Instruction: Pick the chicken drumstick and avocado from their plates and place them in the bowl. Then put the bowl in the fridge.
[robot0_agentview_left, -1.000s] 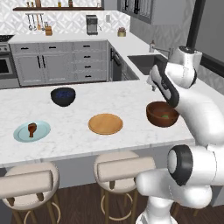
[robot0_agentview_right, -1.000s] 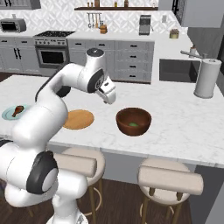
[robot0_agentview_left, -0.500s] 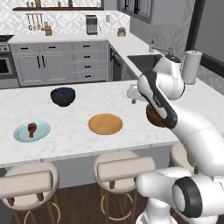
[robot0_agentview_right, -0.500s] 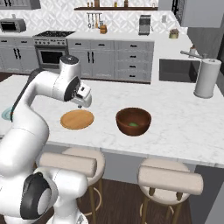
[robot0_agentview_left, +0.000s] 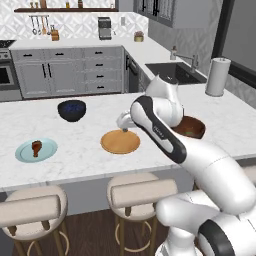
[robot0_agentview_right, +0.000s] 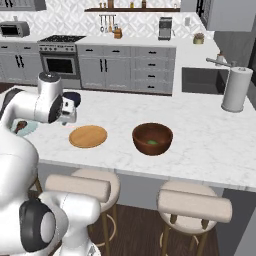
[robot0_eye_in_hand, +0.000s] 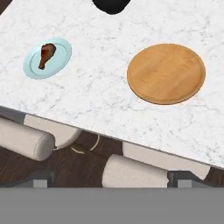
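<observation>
The chicken drumstick (robot0_eye_in_hand: 46, 54) lies on the pale blue plate (robot0_eye_in_hand: 30, 69), left of the bare wooden plate (robot0_eye_in_hand: 166, 73). From the left base view the drumstick (robot0_agentview_left: 36, 147) and its blue plate (robot0_agentview_left: 24, 154) sit at the counter's left. My gripper (robot0_agentview_left: 122, 124) hangs open and holds nothing above the far edge of the wooden plate (robot0_agentview_left: 120, 143). The wooden bowl (robot0_agentview_right: 152, 138) holds the dark-green avocado (robot0_agentview_right: 151, 143); the same bowl (robot0_agentview_left: 193, 127) is partly behind my arm. My gripper (robot0_agentview_right: 69, 115) hovers above the wooden plate (robot0_agentview_right: 88, 136). The fridge is out of view.
A navy bowl (robot0_agentview_left: 71, 110) stands behind the plates. A paper towel roll (robot0_agentview_left: 218, 76) and a sink (robot0_agentview_left: 175, 72) are at the far right. Two stools (robot0_agentview_left: 142, 192) (robot0_agentview_left: 30, 210) stand below the counter's front edge.
My arm has swung left, from above the wooden bowl to above the wooden plate. The gripper has stayed open. Nothing on the counter has moved.
</observation>
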